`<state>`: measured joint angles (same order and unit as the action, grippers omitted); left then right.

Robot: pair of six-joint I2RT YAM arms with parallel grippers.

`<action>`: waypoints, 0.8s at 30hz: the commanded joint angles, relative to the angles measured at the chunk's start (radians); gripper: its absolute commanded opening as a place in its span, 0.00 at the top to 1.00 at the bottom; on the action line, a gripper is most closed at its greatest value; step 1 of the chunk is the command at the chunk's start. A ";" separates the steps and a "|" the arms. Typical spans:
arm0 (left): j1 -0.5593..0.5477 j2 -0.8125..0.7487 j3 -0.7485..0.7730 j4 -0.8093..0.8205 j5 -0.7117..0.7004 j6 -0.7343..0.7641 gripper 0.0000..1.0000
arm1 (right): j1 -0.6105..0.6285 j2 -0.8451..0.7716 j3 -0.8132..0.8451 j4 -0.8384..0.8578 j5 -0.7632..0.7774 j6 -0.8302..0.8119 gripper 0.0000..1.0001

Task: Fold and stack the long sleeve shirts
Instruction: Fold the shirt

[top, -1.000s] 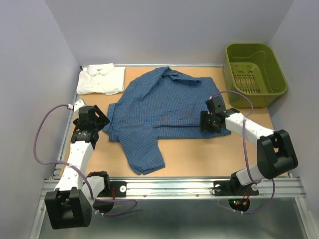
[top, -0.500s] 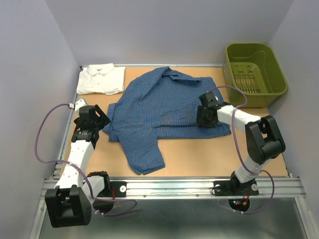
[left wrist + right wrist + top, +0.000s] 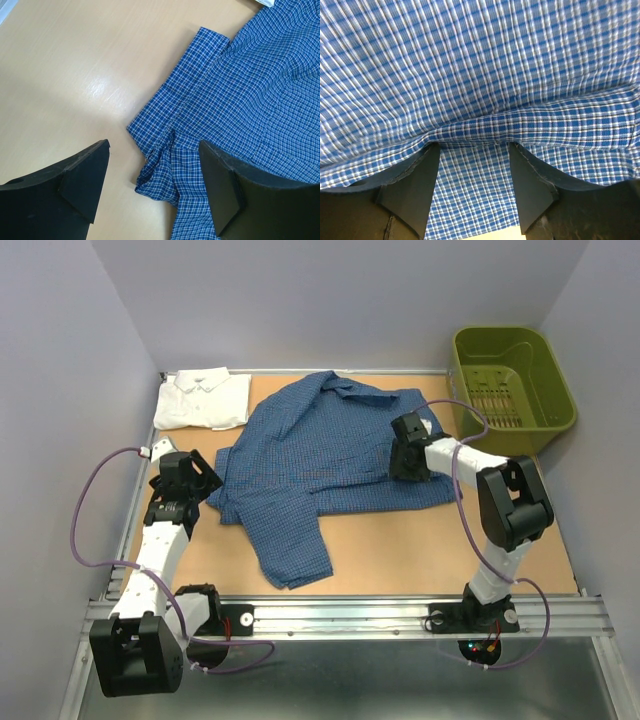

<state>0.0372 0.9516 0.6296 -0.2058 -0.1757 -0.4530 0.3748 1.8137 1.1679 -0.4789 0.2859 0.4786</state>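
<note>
We are seeing the left claw point(image 3: 154, 149) gaping wide beside the dark blue checked cloth shirt point(image 3: 310, 450) spread mid-way on the desk point(image 3: 60, 75). The right claw point(image 3: 474, 150) is sitting part-open under its right fold, and the plain white cloth shirt point(image 3: 203, 400) is lying far-left.

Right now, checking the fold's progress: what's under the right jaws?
The dark blue shirt: a raised fold crosses the right jaws, more of it shows below between them, plus a sliver of table. The jaw tips are covered.

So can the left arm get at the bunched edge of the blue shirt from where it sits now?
Probably yes. The left gripper is open, its fingers either side of the bunched edge of the blue shirt, and only table surface lies beside it; nothing looks in the way.
</note>
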 commanded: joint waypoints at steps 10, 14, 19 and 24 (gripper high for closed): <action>-0.010 -0.005 -0.007 0.037 0.008 0.016 0.17 | 0.047 -0.023 0.119 0.063 -0.020 -0.144 0.35; -0.010 -0.001 -0.007 0.036 0.012 0.019 0.17 | 0.146 -0.121 0.038 0.068 -0.102 -0.237 0.33; -0.010 0.003 -0.007 0.036 0.015 0.017 0.16 | 0.390 -0.209 -0.040 0.069 -0.194 -0.371 0.30; -0.011 0.006 -0.001 0.040 0.019 0.028 0.16 | 0.587 -0.225 -0.057 0.069 -0.315 -0.454 0.29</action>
<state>0.0322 0.9554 0.6296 -0.2047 -0.1577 -0.4480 0.8623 1.6035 1.1400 -0.4263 0.0975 0.1295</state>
